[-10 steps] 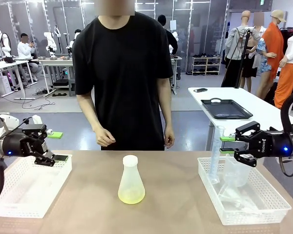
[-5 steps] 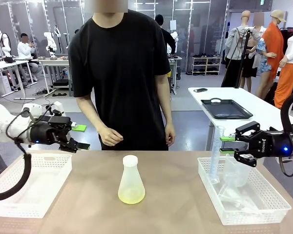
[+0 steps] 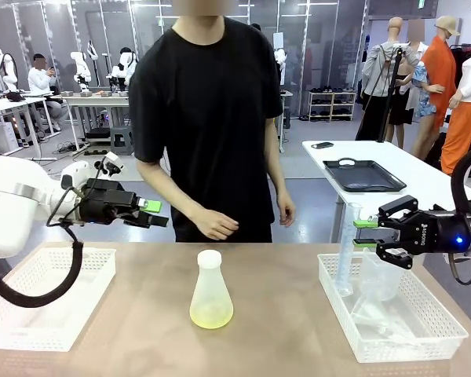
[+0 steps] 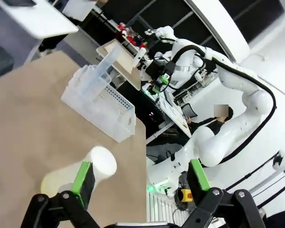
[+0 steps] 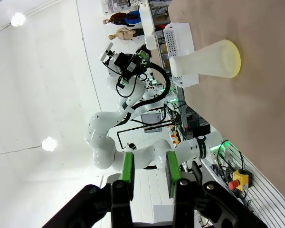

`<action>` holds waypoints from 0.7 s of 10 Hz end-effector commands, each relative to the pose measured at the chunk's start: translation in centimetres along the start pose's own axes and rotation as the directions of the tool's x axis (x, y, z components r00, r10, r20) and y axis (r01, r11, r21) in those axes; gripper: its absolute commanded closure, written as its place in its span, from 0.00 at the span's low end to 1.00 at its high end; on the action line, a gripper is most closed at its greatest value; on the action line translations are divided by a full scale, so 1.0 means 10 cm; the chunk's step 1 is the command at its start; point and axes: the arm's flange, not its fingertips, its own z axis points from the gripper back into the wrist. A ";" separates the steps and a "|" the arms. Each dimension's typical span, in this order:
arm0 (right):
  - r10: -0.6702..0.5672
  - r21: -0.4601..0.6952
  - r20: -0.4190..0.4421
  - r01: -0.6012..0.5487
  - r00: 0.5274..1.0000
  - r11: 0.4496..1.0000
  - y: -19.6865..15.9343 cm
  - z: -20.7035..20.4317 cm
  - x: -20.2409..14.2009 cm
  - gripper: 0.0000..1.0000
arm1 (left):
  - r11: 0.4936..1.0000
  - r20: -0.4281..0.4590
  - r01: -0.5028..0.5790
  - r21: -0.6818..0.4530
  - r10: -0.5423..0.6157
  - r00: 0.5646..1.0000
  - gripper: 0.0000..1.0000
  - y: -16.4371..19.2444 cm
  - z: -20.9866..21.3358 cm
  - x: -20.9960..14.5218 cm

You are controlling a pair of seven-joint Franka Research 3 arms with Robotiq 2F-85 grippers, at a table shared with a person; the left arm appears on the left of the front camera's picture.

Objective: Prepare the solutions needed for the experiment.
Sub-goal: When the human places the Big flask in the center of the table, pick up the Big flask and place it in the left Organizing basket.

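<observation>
I work in a robotics lab set up like a large open hall. My brown surface (image 3: pixel 282 330) carries an Erlenmeyer flask (image 3: pixel 210 292) and white perforated baskets (image 3: pixel 43 302) of plastic labware. Behind the person (image 3: pixel 208 118) opposite me stand more white work tables (image 3: pixel 377 169), cables on the floor, shelving and glass partitions.

White tables (image 3: pixel 392 169) on grey floor (image 3: pixel 78 184), glass partitions behind
</observation>
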 end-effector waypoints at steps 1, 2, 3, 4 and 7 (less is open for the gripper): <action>0.000 0.004 -0.001 0.000 1.000 1.000 0.00 0.00 0.00 0.64 | 0.998 -0.027 0.045 -0.052 -0.047 0.999 0.00 0.08 -0.10 0.03; 0.000 0.004 -0.001 0.000 1.000 1.000 0.00 0.00 0.00 0.64 | 1.000 0.000 0.000 0.000 0.000 1.000 0.00 0.00 0.00 0.00; 0.000 0.004 -0.001 0.000 1.000 1.000 0.00 0.00 0.00 0.64 | 1.000 0.000 0.000 0.000 0.000 1.000 0.00 0.00 0.00 0.00; 0.000 0.004 -0.001 0.000 1.000 1.000 0.00 0.00 0.00 0.64 | 1.000 0.000 0.000 0.000 0.000 1.000 0.00 0.00 0.00 0.00; 0.000 0.004 -0.001 0.000 1.000 1.000 0.00 0.00 0.00 0.64 | 1.000 0.000 0.000 0.000 0.000 1.000 0.00 0.00 0.00 0.00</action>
